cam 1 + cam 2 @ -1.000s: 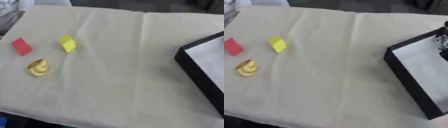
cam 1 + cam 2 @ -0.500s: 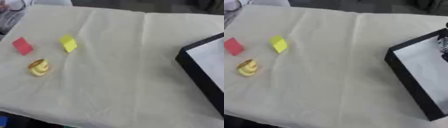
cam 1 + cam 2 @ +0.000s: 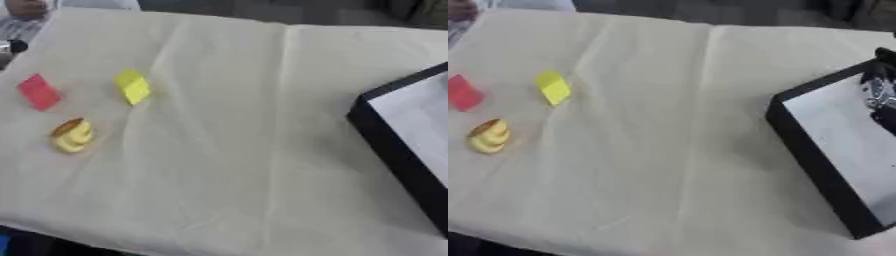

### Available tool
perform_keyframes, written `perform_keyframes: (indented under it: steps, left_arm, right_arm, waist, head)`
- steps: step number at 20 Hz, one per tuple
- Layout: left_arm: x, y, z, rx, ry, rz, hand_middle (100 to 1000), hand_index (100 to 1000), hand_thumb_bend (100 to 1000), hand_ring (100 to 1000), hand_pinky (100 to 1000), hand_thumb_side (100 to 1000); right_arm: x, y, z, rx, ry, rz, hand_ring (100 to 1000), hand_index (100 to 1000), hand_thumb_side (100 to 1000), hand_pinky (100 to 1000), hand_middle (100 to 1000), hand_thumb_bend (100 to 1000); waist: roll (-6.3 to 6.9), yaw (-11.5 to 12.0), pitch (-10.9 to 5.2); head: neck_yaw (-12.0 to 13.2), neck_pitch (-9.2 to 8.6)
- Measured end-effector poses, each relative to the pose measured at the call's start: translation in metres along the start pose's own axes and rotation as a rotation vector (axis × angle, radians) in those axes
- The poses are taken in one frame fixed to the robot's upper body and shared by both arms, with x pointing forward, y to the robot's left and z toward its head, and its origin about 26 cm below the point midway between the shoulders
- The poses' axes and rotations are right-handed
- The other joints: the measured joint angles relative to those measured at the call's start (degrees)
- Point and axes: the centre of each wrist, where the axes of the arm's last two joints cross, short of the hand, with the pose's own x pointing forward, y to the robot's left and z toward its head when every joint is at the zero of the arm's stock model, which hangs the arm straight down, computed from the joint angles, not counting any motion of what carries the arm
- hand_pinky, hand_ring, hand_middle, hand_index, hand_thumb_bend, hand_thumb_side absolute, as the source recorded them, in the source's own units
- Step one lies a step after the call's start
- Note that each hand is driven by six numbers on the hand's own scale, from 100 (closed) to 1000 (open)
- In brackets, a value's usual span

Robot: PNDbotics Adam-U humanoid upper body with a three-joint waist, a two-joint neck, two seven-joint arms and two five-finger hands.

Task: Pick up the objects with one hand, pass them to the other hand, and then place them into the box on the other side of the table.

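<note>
We see part of our right hand (image 3: 879, 95) over the box (image 3: 815, 165), but cannot tell how open it is. The red block (image 3: 38, 92), yellow block (image 3: 132, 86) and toy (image 3: 72, 135) lie far left. We might drop one when passing it across.

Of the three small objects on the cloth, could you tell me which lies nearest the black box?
The yellow block; the red block and the yellow rounded object lie farther left.

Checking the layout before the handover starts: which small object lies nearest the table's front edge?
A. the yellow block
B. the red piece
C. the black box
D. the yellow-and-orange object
D: the yellow-and-orange object lies below both the red piece and the yellow block.
</note>
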Motion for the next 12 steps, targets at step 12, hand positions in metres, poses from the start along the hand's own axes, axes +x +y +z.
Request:
perform_keyframes:
  steps: [12]
  left_arm:
    - [0.024, -0.013, -0.017, -0.1, 0.153, -0.173, 798, 892, 616, 878, 981, 131]
  right_arm:
    - [0.0, 0.001, 0.0, 0.025, 0.01, 0.008, 926, 1000, 201, 968, 978, 100]
  waist:
    - [0.16, 0.1, -0.03]
  head:
    - [0.54, 0.02]
